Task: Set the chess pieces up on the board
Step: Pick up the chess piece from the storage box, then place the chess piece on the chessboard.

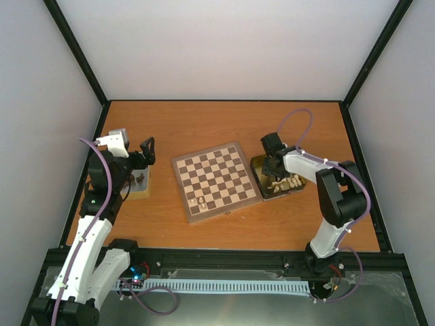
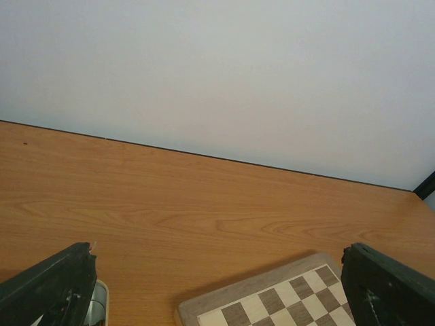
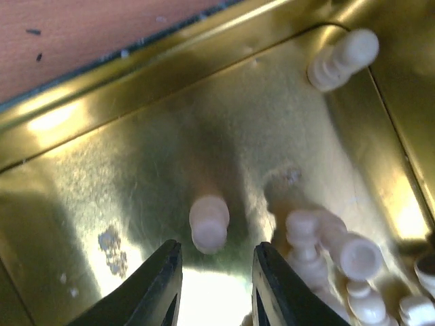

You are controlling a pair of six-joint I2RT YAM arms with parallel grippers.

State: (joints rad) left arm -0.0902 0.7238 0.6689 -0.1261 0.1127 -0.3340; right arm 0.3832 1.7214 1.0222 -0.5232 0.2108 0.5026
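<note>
The checkered wooden board (image 1: 216,180) lies mid-table, and its corner (image 2: 285,299) shows in the left wrist view. Two cream chess pieces (image 1: 198,202) stand near its front left corner. My right gripper (image 1: 274,165) reaches down into the gold tin (image 1: 258,166). In the right wrist view its jaws (image 3: 216,261) stand slightly apart on either side of a small cream piece (image 3: 209,223) on the tin floor (image 3: 102,170), touching nothing. Several more cream pieces (image 3: 340,255) lie heaped to the right. My left gripper (image 1: 146,148) hovers wide open (image 2: 219,251) and empty, left of the board.
A small container (image 1: 141,183) with dark pieces sits under the left arm; its metal rim (image 2: 100,305) shows in the left wrist view. One cream piece (image 3: 342,60) lies in the tin's far corner. Black frame posts and white walls enclose the table.
</note>
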